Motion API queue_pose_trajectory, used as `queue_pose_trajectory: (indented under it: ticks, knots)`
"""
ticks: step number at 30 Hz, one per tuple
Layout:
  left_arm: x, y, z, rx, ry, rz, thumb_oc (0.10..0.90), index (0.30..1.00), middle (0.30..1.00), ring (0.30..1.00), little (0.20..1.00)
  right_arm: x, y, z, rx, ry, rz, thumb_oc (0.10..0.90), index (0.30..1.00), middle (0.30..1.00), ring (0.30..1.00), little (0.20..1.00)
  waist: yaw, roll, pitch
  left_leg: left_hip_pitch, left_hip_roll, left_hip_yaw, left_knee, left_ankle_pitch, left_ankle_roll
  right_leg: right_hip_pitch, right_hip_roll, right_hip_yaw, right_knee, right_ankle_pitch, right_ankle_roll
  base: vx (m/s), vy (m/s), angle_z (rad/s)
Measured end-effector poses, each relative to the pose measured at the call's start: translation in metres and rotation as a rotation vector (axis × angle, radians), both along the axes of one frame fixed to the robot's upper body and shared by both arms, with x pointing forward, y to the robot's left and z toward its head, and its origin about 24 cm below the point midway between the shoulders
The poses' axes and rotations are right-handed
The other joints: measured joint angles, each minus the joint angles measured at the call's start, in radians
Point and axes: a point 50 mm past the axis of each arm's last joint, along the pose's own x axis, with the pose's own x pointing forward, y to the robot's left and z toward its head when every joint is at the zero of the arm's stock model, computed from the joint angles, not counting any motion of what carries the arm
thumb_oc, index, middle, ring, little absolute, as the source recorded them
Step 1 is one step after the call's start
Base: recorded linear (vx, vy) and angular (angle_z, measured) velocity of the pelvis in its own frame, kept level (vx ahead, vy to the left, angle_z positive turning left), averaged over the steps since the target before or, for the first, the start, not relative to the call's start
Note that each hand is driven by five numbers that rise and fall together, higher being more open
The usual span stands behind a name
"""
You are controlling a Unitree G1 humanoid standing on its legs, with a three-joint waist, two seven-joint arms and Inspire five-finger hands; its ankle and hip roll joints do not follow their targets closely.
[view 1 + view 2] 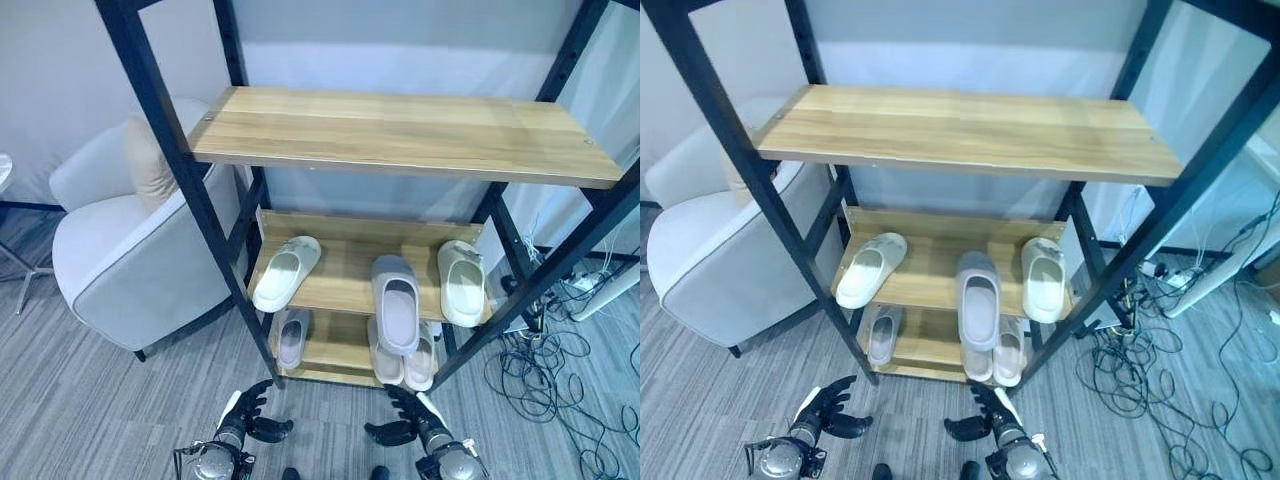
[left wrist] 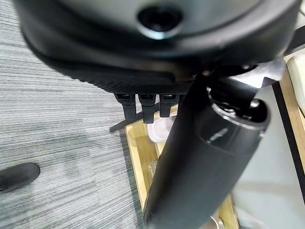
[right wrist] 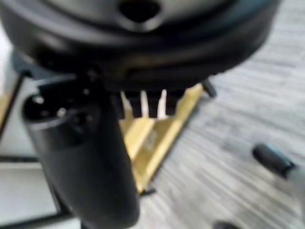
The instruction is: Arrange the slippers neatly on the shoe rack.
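Observation:
The shoe rack (image 1: 400, 130) has a black frame and wooden shelves. On its middle shelf (image 1: 345, 290) a white slipper (image 1: 287, 272) lies angled at the left. A grey slipper (image 1: 396, 302) sticks out over the front edge at the centre, and a second white slipper (image 1: 461, 282) lies at the right. The bottom shelf holds a grey slipper (image 1: 292, 338) at the left and two pale slippers (image 1: 420, 362) at the right. My left hand (image 1: 245, 415) and right hand (image 1: 410, 420) hang low over the floor in front of the rack. Both are open and hold nothing.
A white armchair (image 1: 120, 250) with a beige cushion stands close to the rack's left side. Loose cables (image 1: 560, 370) and a power strip lie on the grey floor at the right. The top shelf (image 1: 960, 130) is bare.

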Motion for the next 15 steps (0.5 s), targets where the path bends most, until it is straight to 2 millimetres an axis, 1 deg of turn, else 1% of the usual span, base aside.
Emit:
queue_pose_trajectory:
  ticks: [3, 5, 8, 9, 11, 12, 15]
  knots:
    - [-0.003, 0.003, -0.003, 0.009, 0.019, 0.003, 0.800, 0.900, 0.900, 0.900, 0.900, 0.004, 0.010, 0.001, 0.037, 0.001, 0.025, 0.800, 0.900, 0.900, 0.900, 0.900, 0.001, 0.001, 0.000, 0.001, 0.001, -0.005, -0.002, 0.001, -0.001, 0.003, 0.000, -0.003, 0.000, -0.001, -0.001, 0.02, 0.009, 0.04]
    - [-0.008, 0.005, -0.007, 0.016, 0.046, 0.009, 0.800, 0.900, 0.900, 0.900, 0.900, 0.011, 0.019, 0.004, 0.068, -0.014, 0.044, 0.800, 0.900, 0.900, 0.900, 0.900, 0.004, 0.003, -0.001, 0.001, 0.004, -0.011, -0.002, 0.002, -0.002, 0.007, -0.002, -0.010, 0.000, -0.003, -0.004, 0.03, 0.013, 0.08]
    - [-0.010, 0.005, -0.008, 0.016, 0.051, 0.011, 0.800, 0.900, 0.900, 0.900, 0.900, 0.016, 0.022, 0.010, 0.096, -0.043, 0.041, 0.800, 0.900, 0.900, 0.900, 0.900, 0.022, 0.006, -0.002, 0.000, 0.005, -0.020, -0.002, 0.003, -0.005, 0.010, -0.001, -0.020, 0.000, -0.005, -0.007, 0.01, 0.009, 0.11]
    - [-0.010, 0.005, -0.008, 0.016, 0.051, 0.013, 0.800, 0.900, 0.900, 0.900, 0.900, 0.021, 0.025, 0.016, 0.111, -0.076, 0.048, 0.800, 0.900, 0.900, 0.900, 0.900, 0.026, 0.008, -0.003, -0.002, 0.006, -0.028, -0.001, 0.004, -0.006, 0.012, 0.001, -0.027, 0.000, -0.006, -0.007, 0.00, 0.012, 0.15]
    - [-0.011, 0.005, -0.008, 0.016, 0.053, 0.014, 0.800, 0.900, 0.900, 0.900, 0.900, 0.024, 0.027, 0.020, 0.119, -0.095, 0.053, 0.800, 0.900, 0.900, 0.900, 0.900, 0.028, 0.010, -0.004, -0.004, 0.006, -0.035, -0.001, 0.005, -0.007, 0.013, 0.001, -0.032, 0.000, -0.007, -0.007, 0.02, 0.015, 0.13]
    - [-0.017, 0.006, -0.010, 0.015, 0.066, 0.022, 0.800, 0.900, 0.900, 0.900, 0.900, 0.038, 0.031, 0.042, 0.162, -0.197, 0.081, 0.800, 0.900, 0.900, 0.900, 0.900, 0.032, 0.019, -0.007, -0.005, 0.005, -0.040, -0.001, 0.005, -0.007, 0.015, 0.001, -0.039, 0.000, -0.008, -0.005, 0.02, 0.007, 0.10]
    - [-0.020, 0.006, -0.010, 0.016, 0.072, 0.025, 0.800, 0.900, 0.900, 0.900, 0.900, 0.051, 0.034, 0.065, 0.199, -0.304, 0.103, 0.800, 0.900, 0.900, 0.900, 0.900, 0.033, 0.022, -0.007, -0.005, 0.006, -0.054, 0.001, 0.005, -0.007, 0.023, 0.002, -0.055, 0.000, -0.012, -0.001, 0.01, 0.010, 0.14]
